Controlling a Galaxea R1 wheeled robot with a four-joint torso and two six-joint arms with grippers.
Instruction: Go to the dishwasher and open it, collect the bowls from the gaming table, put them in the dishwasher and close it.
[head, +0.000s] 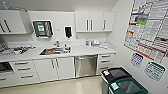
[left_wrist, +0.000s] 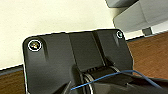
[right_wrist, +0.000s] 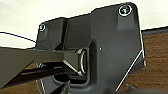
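Facing the kitchenette, step one: reach the dishwasher. Left to right: sink (head: 53, 51) in the tabletop (head: 82, 51), dishwasher (head: 85, 65) under it, door shut, bins (head: 120, 81) right. Claw states: can't tell. Judged next: approach squarely, line up its bar handle.

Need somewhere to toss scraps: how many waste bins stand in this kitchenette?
2, both by the right wall: a black-rimmed bin nearer the drawers, and a green-rimmed bin beside it, nearer the camera. Others may be hidden inside cupboards.

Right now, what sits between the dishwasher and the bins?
In the head view, a stack of white drawers stands between the dishwasher and the bins, with pale floor in front.
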